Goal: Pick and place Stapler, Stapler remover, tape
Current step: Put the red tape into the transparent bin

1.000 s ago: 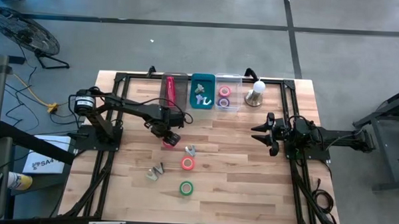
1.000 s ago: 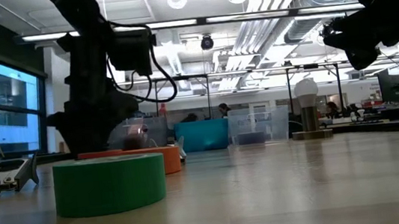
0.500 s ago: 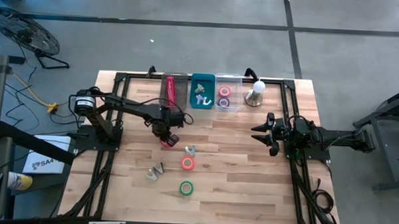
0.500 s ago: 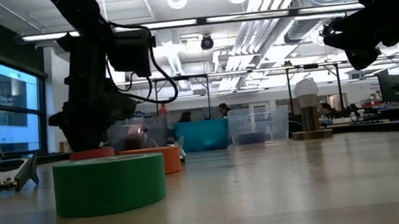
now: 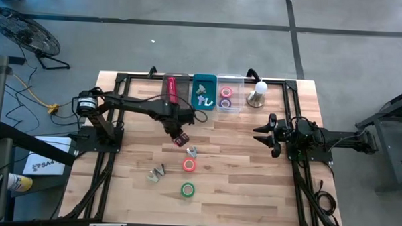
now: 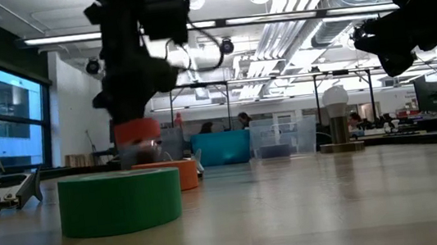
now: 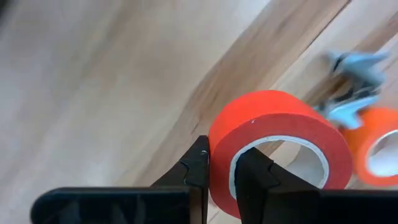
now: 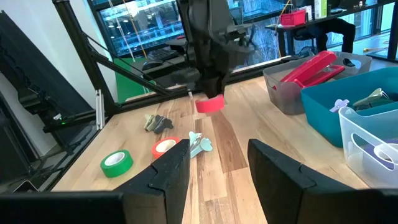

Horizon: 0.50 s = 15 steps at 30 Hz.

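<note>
High view: wooden table (image 5: pixel 239 168) on grey floor (image 5: pixel 190 39).

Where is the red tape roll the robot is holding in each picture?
High view: red tape roll in the left gripper.
Low view: lifted, upper left.
Left wrist view: clamped between the fingers.
Right wrist view: hanging mid-picture.
Shared landmark: orange tape roll.

Bare wooden tabletop (image 5: pixel 246 168) is lying open between the two arms. Nearer the left arm, an orange tape roll (image 5: pixel 189 165), green tape roll (image 5: pixel 187 190) and silvery metal claw pieces (image 5: pixel 191 151) are cluttering the way.
</note>
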Available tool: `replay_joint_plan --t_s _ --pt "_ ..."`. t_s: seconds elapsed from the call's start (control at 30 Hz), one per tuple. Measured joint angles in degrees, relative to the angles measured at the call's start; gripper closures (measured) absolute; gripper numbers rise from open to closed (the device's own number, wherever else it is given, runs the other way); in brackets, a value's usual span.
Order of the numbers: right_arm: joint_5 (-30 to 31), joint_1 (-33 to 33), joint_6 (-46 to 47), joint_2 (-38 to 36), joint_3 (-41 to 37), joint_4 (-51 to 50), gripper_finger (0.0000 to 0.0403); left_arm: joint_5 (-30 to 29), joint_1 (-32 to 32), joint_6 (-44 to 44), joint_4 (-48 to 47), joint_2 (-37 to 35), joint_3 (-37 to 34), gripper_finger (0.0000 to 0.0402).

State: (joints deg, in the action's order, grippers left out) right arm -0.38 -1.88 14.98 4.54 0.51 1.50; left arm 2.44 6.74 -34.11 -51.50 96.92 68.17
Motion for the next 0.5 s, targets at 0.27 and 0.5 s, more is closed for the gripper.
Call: replay_joint_plan --t_s 0.27,0.5 --pt "0.0 0.0 0.0 0.0 0.0 0.0 0.0249 -3.3 3.8 5.4 -3.1 -0.1 9.1 0.0362" --pt "0.0 0.0 0.0 0.0 0.0 0.0 0.0249 -3.3 9.3 10.2 -5.4 -0.1 14.1 0.0362"
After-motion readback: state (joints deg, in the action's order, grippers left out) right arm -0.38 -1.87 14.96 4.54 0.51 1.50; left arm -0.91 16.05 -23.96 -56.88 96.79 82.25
